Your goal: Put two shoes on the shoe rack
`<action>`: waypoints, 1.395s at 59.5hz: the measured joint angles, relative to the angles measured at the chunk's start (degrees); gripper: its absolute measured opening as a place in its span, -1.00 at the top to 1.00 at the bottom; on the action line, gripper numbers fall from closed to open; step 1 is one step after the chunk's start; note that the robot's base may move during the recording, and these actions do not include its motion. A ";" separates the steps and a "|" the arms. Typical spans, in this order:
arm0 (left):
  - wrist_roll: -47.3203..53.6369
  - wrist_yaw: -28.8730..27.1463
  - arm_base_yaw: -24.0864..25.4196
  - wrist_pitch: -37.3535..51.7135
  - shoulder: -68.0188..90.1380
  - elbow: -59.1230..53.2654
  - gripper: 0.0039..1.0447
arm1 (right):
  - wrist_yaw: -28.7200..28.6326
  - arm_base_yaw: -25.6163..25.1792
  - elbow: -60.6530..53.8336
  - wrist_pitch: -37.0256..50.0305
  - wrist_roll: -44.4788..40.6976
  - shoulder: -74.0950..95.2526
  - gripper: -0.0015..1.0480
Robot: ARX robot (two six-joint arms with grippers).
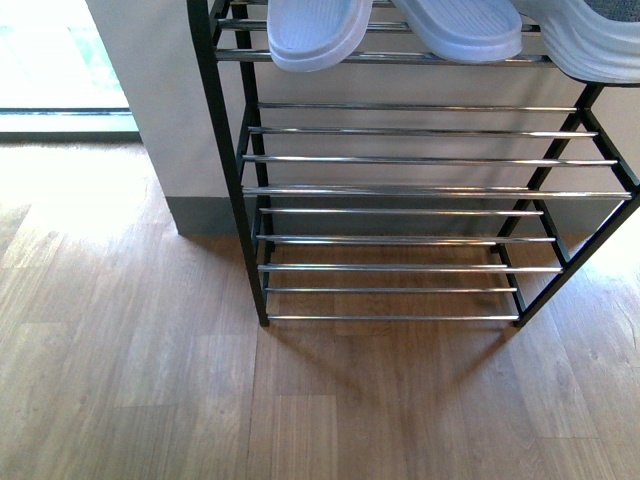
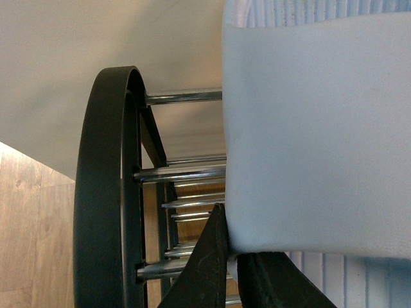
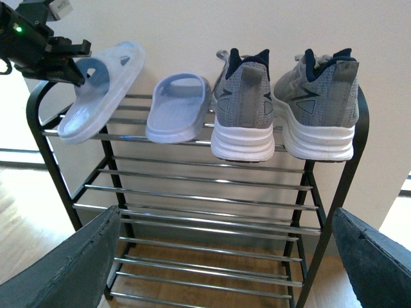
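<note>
- Left gripper (image 3: 76,63), seen in the right wrist view, is clamped on the strap of a pale blue slide sandal (image 3: 99,90) at the left end of the shoe rack's (image 3: 352,167) top tier; that sandal is tilted, its heel end resting on the chrome bars at the front edge.
- Same view: the second blue sandal (image 3: 178,106) lies flat just beside it, then two grey knit sneakers (image 3: 282,109) with thick white soles and navy lining stand heel-out, filling the right half of the top tier. The right gripper's two dark padded fingers (image 3: 70,263) show spread wide apart, holding nothing.
- Front view: the lower tiers are shiny chrome bars in a thin black frame, standing on a wood-grain floor (image 1: 130,380) against a beige wall (image 1: 150,100). The ribbed sandal soles and a white sneaker sole overhang the front edge of the upper tier.
- Left wrist view: smooth pale blue rubber fills most of the frame, pinched by a dark finger (image 2: 209,269); the rack's curved black end loop and bars lie beside it.
</note>
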 joint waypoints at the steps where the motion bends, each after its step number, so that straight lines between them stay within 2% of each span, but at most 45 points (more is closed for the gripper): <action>1: 0.04 -0.02 0.04 -0.46 0.35 0.74 0.98 | 0.00 0.00 0.00 0.00 0.00 0.00 -0.82; 13: 0.94 -0.13 0.33 -1.88 3.80 5.75 0.94 | 0.00 0.00 0.00 0.00 0.00 0.00 -0.82; 16: 1.25 0.00 0.39 -2.62 4.17 6.38 0.81 | 0.00 0.00 0.00 0.00 0.00 0.00 -0.82; 20: 1.99 0.26 0.42 -3.39 4.66 7.04 0.50 | -0.02 0.00 0.00 0.00 0.00 0.00 -0.82; 33: 2.82 0.68 -0.20 -2.80 4.52 7.02 -0.11 | 0.00 0.00 0.00 0.00 0.00 0.00 -0.82; 44: 3.28 -0.96 -1.11 0.57 0.83 2.23 -0.85 | 0.00 0.00 0.00 0.00 0.00 0.00 -0.82; 70: 5.79 -10.67 -1.97 17.92 -22.71 -27.08 -0.83 | 0.00 0.00 0.00 0.00 0.00 0.00 -0.82; 83: 6.27 -17.46 -2.95 25.51 -39.32 -46.62 -0.83 | -0.02 0.00 0.00 0.00 0.00 0.00 -0.82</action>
